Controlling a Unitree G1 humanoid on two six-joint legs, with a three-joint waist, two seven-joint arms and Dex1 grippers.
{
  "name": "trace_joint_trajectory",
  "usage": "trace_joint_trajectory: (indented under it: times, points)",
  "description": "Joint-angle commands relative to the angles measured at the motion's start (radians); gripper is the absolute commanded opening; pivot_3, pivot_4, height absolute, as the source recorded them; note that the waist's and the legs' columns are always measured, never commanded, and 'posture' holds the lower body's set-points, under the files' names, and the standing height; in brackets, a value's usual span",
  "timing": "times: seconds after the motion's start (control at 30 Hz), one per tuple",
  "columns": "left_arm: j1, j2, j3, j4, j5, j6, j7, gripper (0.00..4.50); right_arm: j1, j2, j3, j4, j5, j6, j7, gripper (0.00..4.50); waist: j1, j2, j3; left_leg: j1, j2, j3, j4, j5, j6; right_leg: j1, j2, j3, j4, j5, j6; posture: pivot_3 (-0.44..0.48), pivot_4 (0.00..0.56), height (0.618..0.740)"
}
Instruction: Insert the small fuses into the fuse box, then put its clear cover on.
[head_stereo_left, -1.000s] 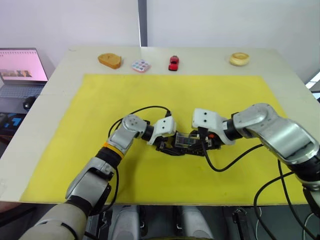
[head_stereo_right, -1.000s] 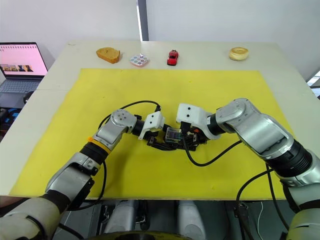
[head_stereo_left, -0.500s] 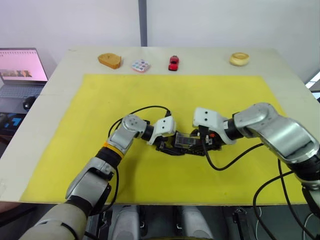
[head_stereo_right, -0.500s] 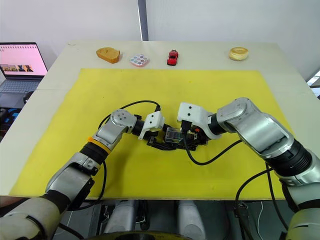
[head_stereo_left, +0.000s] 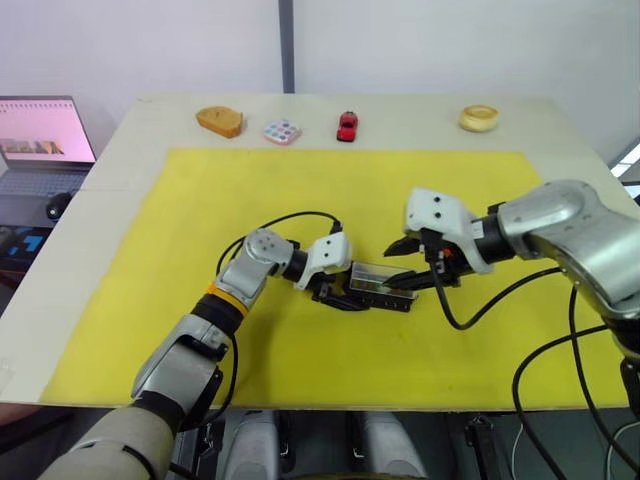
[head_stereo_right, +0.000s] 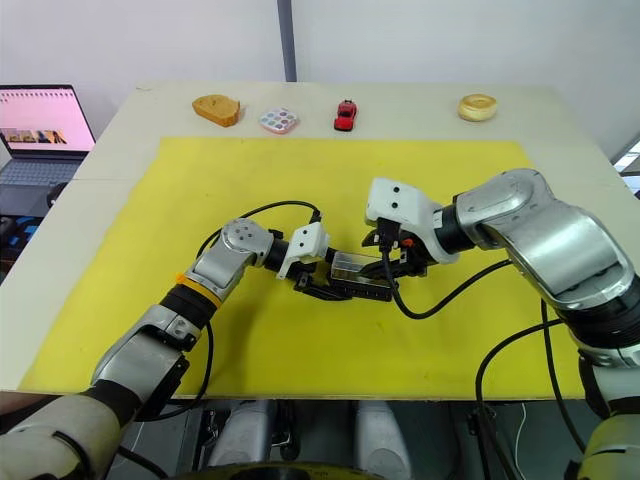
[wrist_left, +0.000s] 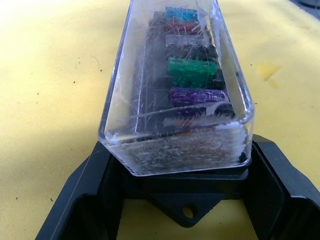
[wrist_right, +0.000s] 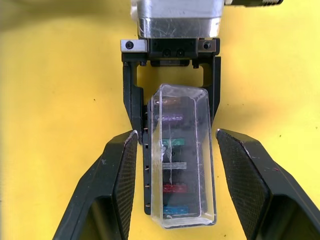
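The black fuse box (head_stereo_left: 368, 296) lies on the yellow mat with the clear cover (head_stereo_left: 376, 273) sitting over it. Through the cover (wrist_left: 175, 85) I see small fuses in a row: purple (wrist_left: 197, 95), green (wrist_left: 192, 67), grey, red and teal (wrist_right: 175, 210). My left gripper (head_stereo_left: 333, 290) is shut on the box's left end, its fingers (wrist_right: 128, 100) hugging the black base. My right gripper (wrist_right: 175, 135) is open at the box's right end. Its fingertips (wrist_right: 122, 150) stand either side of the cover without touching it.
Along the table's far edge sit a slice of bread, a small paint palette (head_stereo_left: 281, 131), a red toy car (head_stereo_left: 347, 126) and a round bun (head_stereo_left: 479, 118). A laptop (head_stereo_left: 40, 140) stands off the table's left. Black cables loop beside both wrists.
My right gripper has opened and risen a little. The cover stays on the box. The left gripper has not moved.
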Motion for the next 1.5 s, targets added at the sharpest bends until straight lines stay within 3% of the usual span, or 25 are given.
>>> trace_joint_trajectory:
  times: [0.03, 0.13, 0.23, 0.33, 0.37, 0.73, 0.8, 0.87, 0.93, 1.03, 1.23, 1.37, 1.43, 1.5]
  points:
    - [-0.004, -0.004, 0.004, 0.014, 0.019, -0.008, 0.003, 2.59, -0.001, 0.014, -0.048, -0.016, 0.016, 0.0, -0.027, 2.7, 0.0, 0.0, 0.0, 0.0, 0.0, 0.0, 0.0, 0.0, 0.0, 0.0, 0.0, 0.0, 0.0, 0.0, 0.0, 0.0, 0.15, 0.74]
    - [-0.003, -0.006, 0.003, 0.012, 0.019, -0.009, 0.002, 2.59, -0.006, 0.067, -0.085, 0.024, 0.038, 0.014, -0.065, 2.7, 0.0, 0.0, 0.0, 0.0, 0.0, 0.0, 0.0, 0.0, 0.0, 0.0, 0.0, 0.0, 0.0, 0.0, 0.0, 0.0, 0.15, 0.74]
    - [-0.001, -0.006, 0.003, 0.011, 0.021, -0.009, 0.0, 2.59, -0.006, 0.074, -0.103, 0.039, 0.048, 0.01, -0.069, 1.81, 0.003, 0.0, 0.0, 0.0, 0.0, 0.0, 0.0, 0.0, 0.0, 0.0, 0.0, 0.0, 0.0, 0.0, 0.0, 0.0, 0.15, 0.74]
    - [0.002, -0.005, 0.003, 0.008, 0.023, -0.009, -0.001, 2.59, 0.003, 0.073, -0.133, 0.05, 0.055, -0.017, -0.075, 0.29, 0.002, 0.0, 0.0, 0.0, 0.0, 0.0, 0.0, 0.0, 0.0, 0.0, 0.0, 0.0, 0.0, 0.0, 0.0, 0.0, 0.15, 0.74]
    - [0.004, -0.005, 0.003, 0.007, 0.024, -0.009, -0.001, 2.59, 0.006, 0.076, -0.147, 0.056, 0.054, -0.032, -0.08, 0.05, 0.002, 0.0, 0.0, 0.0, 0.0, 0.0, 0.0, 0.0, 0.0, 0.0, 0.0, 0.0, 0.0, 0.0, 0.0, 0.0, 0.15, 0.74]
    - [0.013, -0.001, 0.001, -0.007, 0.029, -0.001, 0.0, 2.59, 0.137, 0.133, -0.199, 0.075, 0.078, -0.065, -0.153, 0.05, 0.002, 0.0, 0.0, 0.0, 0.0, 0.0, 0.001, 0.0, 0.0, 0.001, 0.0, 0.0, 0.0, 0.001, 0.001, 0.0, 0.15, 0.74]
    - [0.009, -0.001, 0.002, -0.005, 0.03, 0.0, 0.001, 2.59, 0.235, 0.165, -0.14, 0.111, 0.053, -0.079, -0.175, 0.05, 0.002, -0.001, 0.0, 0.0, 0.0, 0.0, 0.001, 0.0, 0.0, 0.001, 0.0, 0.0, 0.0, 0.001, 0.001, 0.0, 0.15, 0.74]
    - [0.007, -0.001, 0.005, -0.004, 0.031, 0.001, 0.005, 2.59, 0.363, 0.145, 0.008, 0.111, -0.033, -0.136, -0.173, 0.05, 0.002, -0.002, -0.002, 0.002, 0.0, -0.001, 0.001, 0.0, 0.0, 0.005, 0.001, -0.002, -0.001, 0.001, 0.001, 0.0, 0.15, 0.74]
    - [0.011, 0.0, 0.007, -0.01, 0.032, 0.004, 0.007, 2.59, 0.425, 0.139, 0.037, 0.085, -0.048, -0.155, -0.173, 0.05, -0.002, 0.003, -0.01, 0.003, 0.0, 0.0, 0.001, 0.0, 0.0, 0.005, 0.001, -0.001, -0.001, 0.0, 0.002, 0.0, 0.15, 0.74]
    - [0.017, 0.006, 0.01, -0.015, 0.034, 0.007, 0.007, 2.59, 0.429, 0.154, 0.0, 0.092, -0.04, -0.152, -0.187, 0.05, -0.003, -0.006, -0.017, 0.018, 0.0, -0.001, -0.002, -0.001, 0.002, 0.018, 0.001, -0.001, -0.002, -0.003, 0.005, 0.0, 0.15, 0.74]
    - [0.023, 0.009, 0.012, -0.024, 0.033, 0.021, 0.009, 2.59, 0.404, 0.15, -0.048, 0.104, -0.044, -0.179, -0.196, 0.05, -0.002, -0.007, -0.018, 0.018, 0.001, -0.001, -0.003, -0.001, 0.001, 0.019, 0.0, -0.001, -0.002, -0.004, 0.002, 0.0, 0.15, 0.74]
    - [0.03, 0.015, 0.008, -0.039, 0.034, 0.063, 0.01, 2.59, 0.376, 0.156, -0.153, 0.065, 0.02, -0.174, -0.2, 0.05, -0.002, -0.007, -0.018, 0.018, 0.001, -0.001, -0.003, -0.001, 0.001, 0.019, 0.0, -0.001, -0.002, -0.004, 0.002, 0.0, 0.15, 0.74]
    - [0.033, 0.02, 0.013, -0.054, 0.032, 0.092, 0.02, 3.68, 0.355, 0.14, -0.226, 0.036, 0.064, -0.157, -0.197, 0.0, -0.002, -0.007, -0.018, 0.017, 0.001, -0.001, -0.003, -0.001, 0.001, 0.018, 0.0, -0.001, -0.002, -0.004, 0.002, 0.0, 0.15, 0.74]
    - [0.039, 0.032, 0.015, -0.079, 0.025, 0.117, 0.012, 4.43, 0.347, 0.121, -0.269, 0.017, 0.092, -0.138, -0.191, 0.0, -0.001, -0.006, -0.018, 0.016, 0.001, 0.0, -0.003, -0.001, 0.001, 0.016, -0.001, -0.001, -0.001, -0.004, 0.002, 0.0, 0.15, 0.74]
